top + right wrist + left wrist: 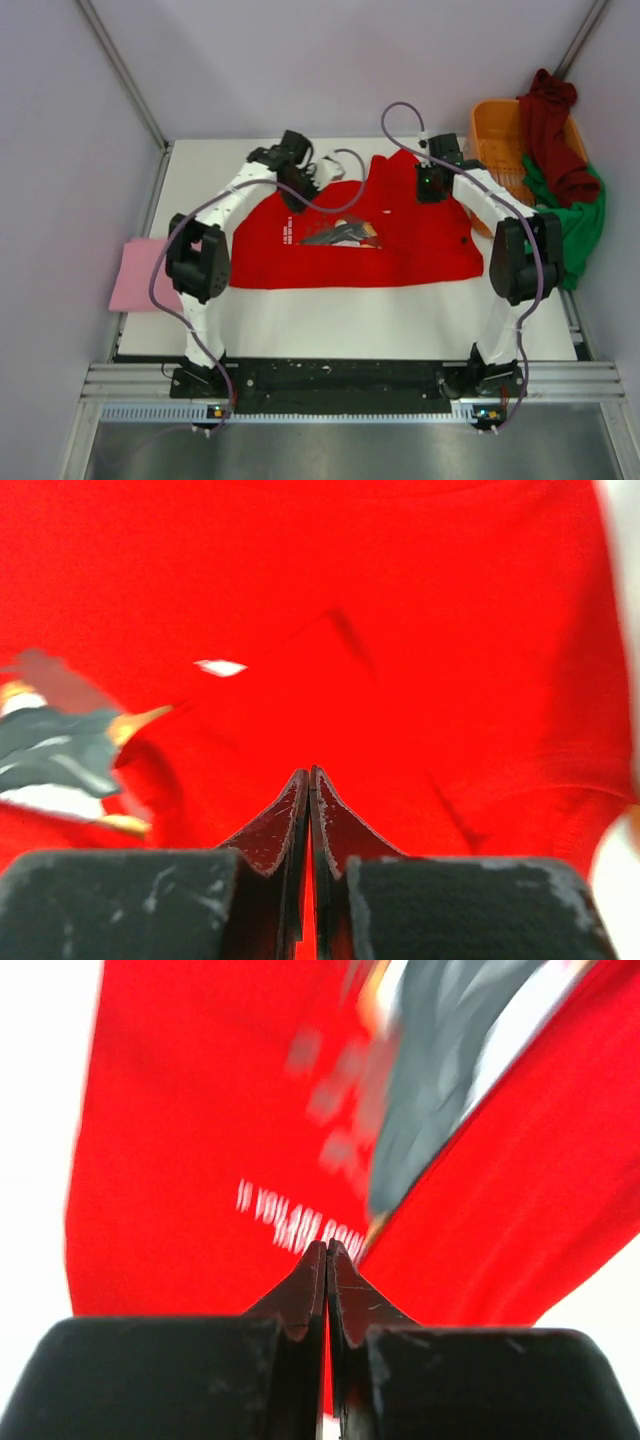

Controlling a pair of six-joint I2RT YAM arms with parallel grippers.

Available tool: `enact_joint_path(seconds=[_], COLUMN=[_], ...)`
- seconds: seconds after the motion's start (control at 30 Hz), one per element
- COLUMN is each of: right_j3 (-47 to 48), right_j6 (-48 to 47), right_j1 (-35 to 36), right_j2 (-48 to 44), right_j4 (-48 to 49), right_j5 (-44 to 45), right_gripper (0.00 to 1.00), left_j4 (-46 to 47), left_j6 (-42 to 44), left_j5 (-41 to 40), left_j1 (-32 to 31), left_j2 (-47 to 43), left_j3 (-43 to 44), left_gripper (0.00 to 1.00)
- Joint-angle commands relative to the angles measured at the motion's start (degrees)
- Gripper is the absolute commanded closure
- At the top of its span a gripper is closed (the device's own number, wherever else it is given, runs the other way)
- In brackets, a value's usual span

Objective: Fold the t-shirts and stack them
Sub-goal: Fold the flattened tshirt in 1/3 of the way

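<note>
A bright red t-shirt (400, 255) with a dark chest graphic (342, 233) and white lettering lies spread across the white table (350, 320). My left gripper (299, 200) is at its far left part and is shut on nothing above the red cloth. In the left wrist view the closed gripper (327, 1245) is above a fold of the red t-shirt (180, 1110) that crosses the graphic (440, 1070). My right gripper (432, 190) is at the far right part. In the right wrist view this gripper (309, 772) is closed where creases of the red t-shirt (400, 600) converge.
A pink t-shirt (135, 275) lies flat over the table's left edge. At the far right, an orange slotted basket (495, 130) has a maroon t-shirt (555, 130) draped over it, with a green t-shirt (580, 225) just below.
</note>
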Motion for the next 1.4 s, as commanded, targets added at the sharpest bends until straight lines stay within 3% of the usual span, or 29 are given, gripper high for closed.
enact_joint_path(seconds=[0.0, 0.1, 0.27, 0.4, 0.63, 0.8, 0.9, 1.03, 1.23, 1.37], right_j3=[0.5, 0.76, 0.24, -0.73, -4.07, -5.83, -6.71, -7.5, -9.86, -15.92], right_j6=[-3.08, -2.73, -2.38, 0.87, 1.67, 1.67, 1.49, 0.18, 0.96, 3.24], right_j1=[-3.42, -5.27, -6.24, -8.52, -10.11, -10.11, -9.94, -7.92, -5.01, -5.28], right_j2=[2.92, 5.11, 7.58, 8.81, 7.93, 7.32, 6.01, -0.05, -11.56, -20.34], right_j4=[0.61, 1.49, 2.19, 2.55, 3.51, 3.6, 3.6, 2.55, 0.35, 0.0], right_j5=[5.15, 4.55, 2.25, 0.77, 3.04, 5.07, 5.42, 10.58, 16.13, 18.08], right_gripper=[1.0, 1.0, 1.0, 1.0, 1.0, 1.0, 1.0, 0.99, 0.71, 0.55], left_j4=[-0.09, 6.82, 26.52, 25.84, 24.7, 22.77, 22.24, 21.62, 18.64, 13.11], left_j6=[-0.55, -6.16, -21.18, -28.14, -32.2, -31.77, -28.96, -22.55, -12.09, -3.92], left_j5=[9.17, 14.53, 21.22, 20.79, 13.33, 8.75, 6.64, 1.46, -0.05, 1.18], left_j1=[-12.4, -16.9, -18.05, -18.4, -17.96, -17.0, -16.91, -16.82, -16.82, -16.38], left_j2=[7.04, 11.63, 15.49, 23.4, 27.28, 25.7, 23.25, 19.56, 10.95, 1.38], left_j3=[14.19, 19.13, 15.88, 21.68, 19.23, 18.26, 18.08, 20.88, 22.04, 12.92], left_gripper=[1.0, 1.0, 0.96, 0.97, 0.99, 0.98, 0.89, 0.7, 0.57, 0.57])
